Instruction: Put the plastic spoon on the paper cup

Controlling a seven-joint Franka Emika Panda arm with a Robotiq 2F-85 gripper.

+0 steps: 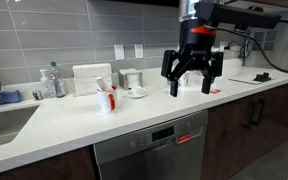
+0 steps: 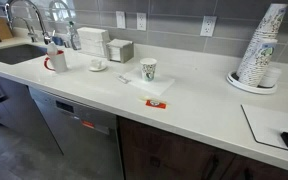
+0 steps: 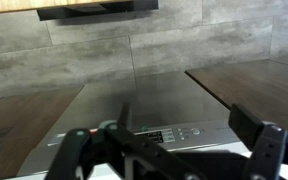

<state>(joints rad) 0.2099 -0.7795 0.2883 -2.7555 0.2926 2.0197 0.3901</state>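
The paper cup [image 2: 149,68] stands upright on the white counter [image 2: 199,115]. The plastic spoon [image 2: 124,78] is small and pale and lies flat just left of the cup, at the edge of a white napkin [image 2: 154,87]. My gripper [image 1: 192,78] hangs open and empty well above the counter. In that exterior view it partly hides the cup and hides the spoon. In the wrist view the open fingers [image 3: 169,150] frame a dishwasher panel [image 3: 149,135]; neither cup nor spoon shows there.
A red packet [image 2: 156,102] lies in front of the cup. A tall stack of paper cups [image 2: 260,45] stands to one side. A mug with red [image 1: 106,98], a napkin dispenser [image 1: 90,78], a bottle [image 1: 52,80] and the sink [image 1: 4,122] lie toward the other end.
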